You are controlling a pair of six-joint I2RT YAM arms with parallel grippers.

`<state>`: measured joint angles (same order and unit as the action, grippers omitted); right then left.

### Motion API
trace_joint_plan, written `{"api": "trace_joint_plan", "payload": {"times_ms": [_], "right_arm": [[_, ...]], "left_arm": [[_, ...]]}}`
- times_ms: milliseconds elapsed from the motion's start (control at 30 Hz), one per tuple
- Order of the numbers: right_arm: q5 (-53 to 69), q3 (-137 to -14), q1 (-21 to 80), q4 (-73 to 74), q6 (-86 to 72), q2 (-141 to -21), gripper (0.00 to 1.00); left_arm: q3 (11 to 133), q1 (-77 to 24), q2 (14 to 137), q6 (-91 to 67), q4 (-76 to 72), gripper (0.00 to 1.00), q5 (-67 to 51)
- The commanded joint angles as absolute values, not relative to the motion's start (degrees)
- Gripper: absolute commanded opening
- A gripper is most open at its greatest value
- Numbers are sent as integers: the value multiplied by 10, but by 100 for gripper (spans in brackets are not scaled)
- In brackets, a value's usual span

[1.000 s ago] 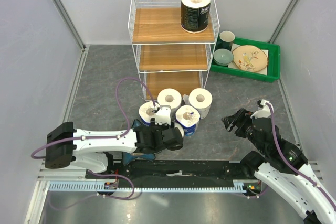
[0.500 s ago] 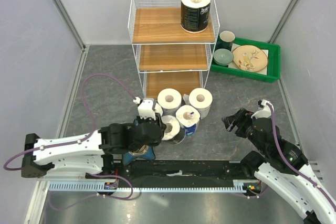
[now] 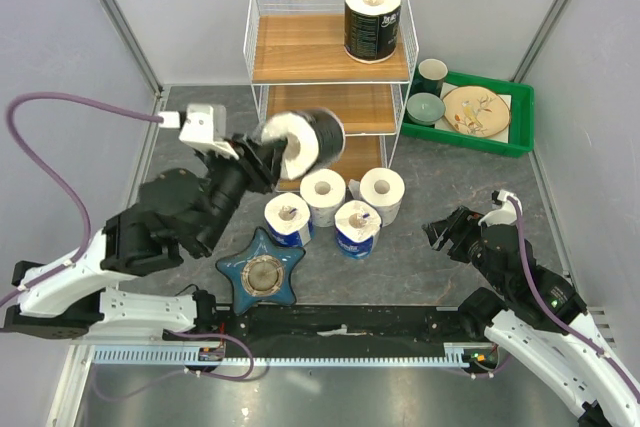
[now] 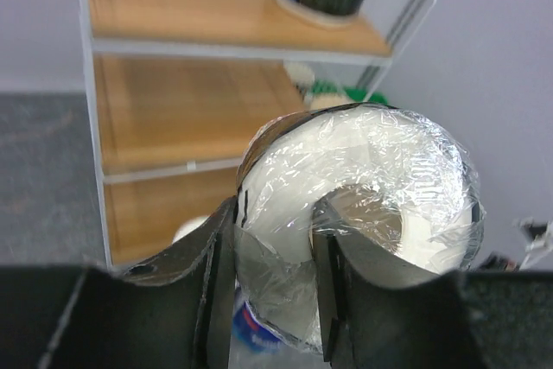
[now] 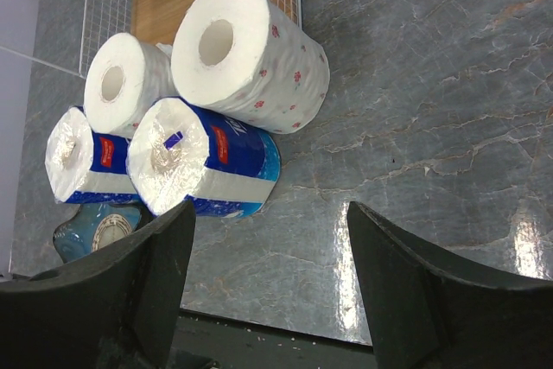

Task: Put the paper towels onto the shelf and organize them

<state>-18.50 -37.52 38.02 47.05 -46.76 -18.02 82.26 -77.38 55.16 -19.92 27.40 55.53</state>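
My left gripper (image 3: 272,155) is shut on a black-wrapped paper towel roll (image 3: 303,141), held in the air in front of the middle tier of the shelf (image 3: 330,107). In the left wrist view one finger sits in the roll's core (image 4: 363,187) and the other outside the rim. A second black roll (image 3: 372,22) stands on the top tier. Two white rolls (image 3: 323,188) (image 3: 382,190) and two blue-white rolls (image 3: 288,217) (image 3: 357,227) stand on the floor before the shelf. My right gripper (image 3: 450,232) is open and empty, right of them (image 5: 203,157).
A blue star-shaped dish (image 3: 262,277) lies near the left arm's base. A green tray (image 3: 520,107) with a plate, a bowl and a cup sits right of the shelf. Grey walls close in both sides.
My left arm has lifted the black roll from beside the floor cluster up and back to the shelf's middle tier. The star dish is now uncovered. The right arm has not moved.
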Motion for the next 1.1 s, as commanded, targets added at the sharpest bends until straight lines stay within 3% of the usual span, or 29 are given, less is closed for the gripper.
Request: {"api": "trace_joint_plan", "payload": {"times_ms": [0,167,533,1067], "right_arm": [[-195,-381,379,460,-473,-174,79],[-196,-381,379,461,-474,-176,80],[-194,-381,379,459,-472,-175,80],[-194,-379,379,454,-470,-175,80]], "left_arm": [[918,-768,599,89,78,34,601],[1049,-746,679,215,6,34,570],[1380,-505,878,77,279,34,374],[1351,-413,931,6,322,34,273]]}}
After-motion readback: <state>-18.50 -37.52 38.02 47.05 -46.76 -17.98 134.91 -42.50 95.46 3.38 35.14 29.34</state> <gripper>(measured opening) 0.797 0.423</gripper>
